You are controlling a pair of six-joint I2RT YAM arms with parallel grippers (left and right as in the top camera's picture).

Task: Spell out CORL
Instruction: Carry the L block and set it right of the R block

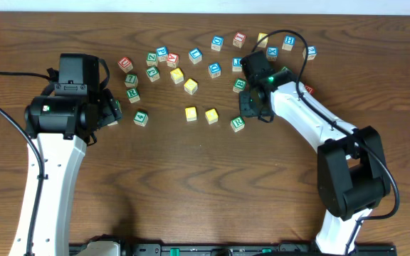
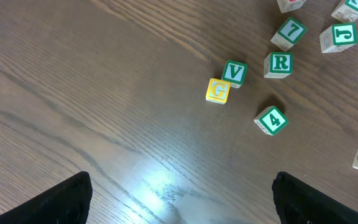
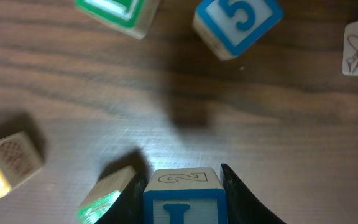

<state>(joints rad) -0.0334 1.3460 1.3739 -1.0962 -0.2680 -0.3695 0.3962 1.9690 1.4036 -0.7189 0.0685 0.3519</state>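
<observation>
Two yellow-topped cubes (image 1: pixel 191 113) (image 1: pixel 211 115) sit side by side at mid-table, with the green R cube (image 1: pixel 238 124) just right of them. My right gripper (image 1: pixel 253 108) hovers above and right of the R cube and hides its load from overhead. The right wrist view shows that gripper (image 3: pixel 182 174) shut on the blue L cube (image 3: pixel 182 200), held off the wood. The green cube (image 3: pixel 107 198) lies close on its left, a yellow cube (image 3: pixel 5 167) farther left. My left gripper (image 2: pixel 182 205) is open over bare wood at the left.
Several loose letter cubes are scattered along the table's far side (image 1: pixel 216 43). Near the left arm lie another green R cube (image 2: pixel 279 63), a V cube (image 2: pixel 234 72), a yellow G cube (image 2: pixel 217 91) and a 4 cube (image 2: pixel 271 119). A blue 5 cube (image 3: pixel 238 25) lies ahead of the right gripper.
</observation>
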